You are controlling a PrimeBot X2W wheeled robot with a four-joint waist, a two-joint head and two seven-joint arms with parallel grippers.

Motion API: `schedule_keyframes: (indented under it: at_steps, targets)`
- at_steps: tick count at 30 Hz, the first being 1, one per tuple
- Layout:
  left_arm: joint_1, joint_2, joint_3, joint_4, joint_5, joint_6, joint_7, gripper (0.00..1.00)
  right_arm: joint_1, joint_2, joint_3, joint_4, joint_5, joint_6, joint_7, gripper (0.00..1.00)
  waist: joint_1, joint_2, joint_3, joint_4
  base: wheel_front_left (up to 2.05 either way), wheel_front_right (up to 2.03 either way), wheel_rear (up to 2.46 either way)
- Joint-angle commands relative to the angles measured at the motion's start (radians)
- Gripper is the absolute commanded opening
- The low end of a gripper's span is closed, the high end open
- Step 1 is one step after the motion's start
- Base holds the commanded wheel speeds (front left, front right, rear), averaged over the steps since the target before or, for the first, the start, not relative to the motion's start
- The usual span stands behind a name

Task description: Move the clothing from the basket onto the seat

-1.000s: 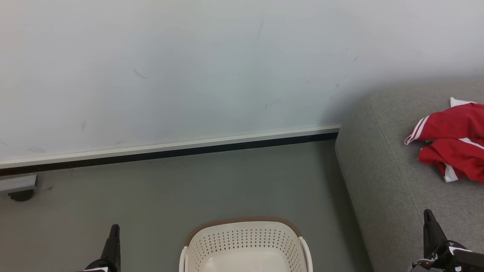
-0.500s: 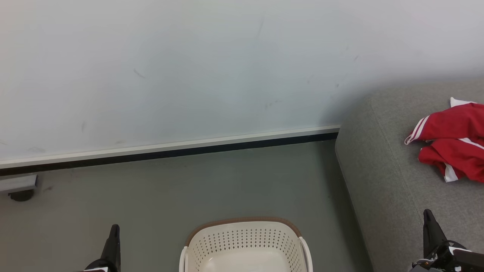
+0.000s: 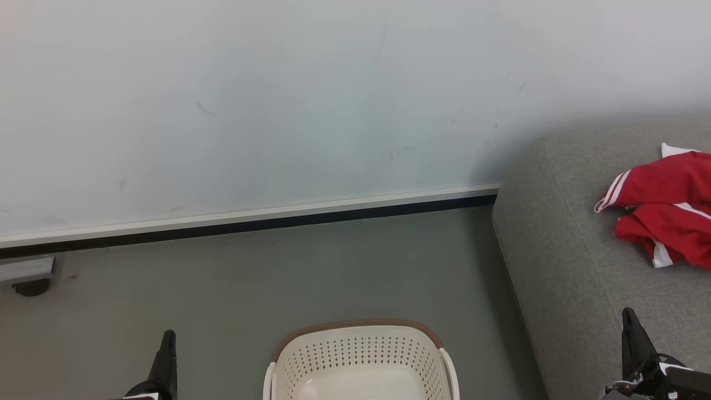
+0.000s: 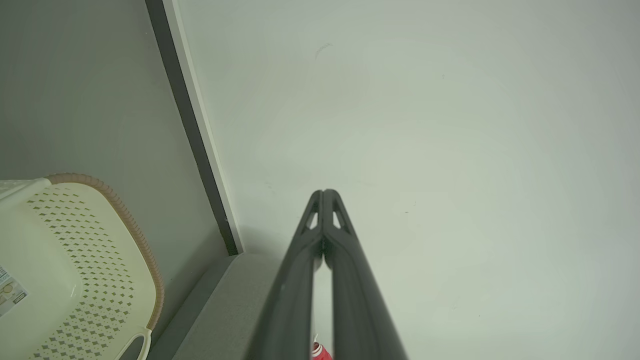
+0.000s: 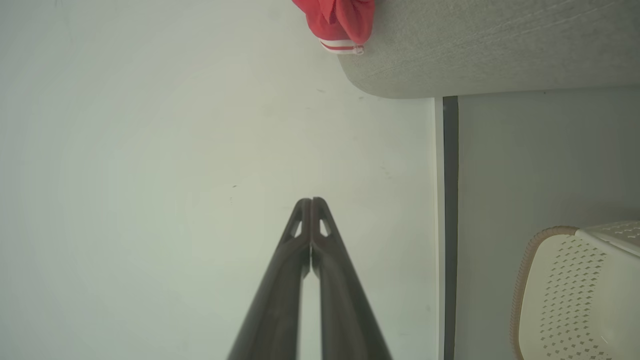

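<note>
- The clothing (image 3: 666, 205), a red garment with white stripes, lies crumpled on the seat (image 3: 572, 266), the broad grey cushion at the right. It is well apart from the basket, and the head view cuts it off at the frame's right edge.
- The basket (image 3: 361, 355) stands on the floor (image 3: 250, 278) between the two arms, and what shows of its inside looks bare. The left wrist view adds a label (image 4: 10, 295) on its bottom, which lies beyond the head view's lower edge.
- Likely slip: the basket's near end is out of sight, so a leftover piece could go unnoticed and the job be judged finished too soon.
- The left fingers (image 3: 166, 355) and right fingers (image 3: 630, 333) are pressed together, holding nothing. The wrist views make this plain, with the tips touching.
- A careless swing toward the basket could knock it askew.
</note>
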Motion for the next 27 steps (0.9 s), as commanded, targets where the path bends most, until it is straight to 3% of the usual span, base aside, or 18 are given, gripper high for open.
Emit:
schedule_keyframes:
  at_steps: [1,27]
  targets:
    - [-0.005,0.0,0.003,0.003,-0.005,-0.002,0.004,0.0,-0.002,0.003,-0.001,0.0,-0.004,0.0,0.004,0.0,0.0,-0.0001,0.0,0.0,0.0,0.0,0.0]
    - [-0.005,0.0,0.003,0.002,-0.005,-0.002,0.004,0.0,-0.001,0.005,-0.004,0.0,-0.007,0.0,0.007,0.0,0.0,-0.0001,0.0,0.0,0.0,0.0,0.0]
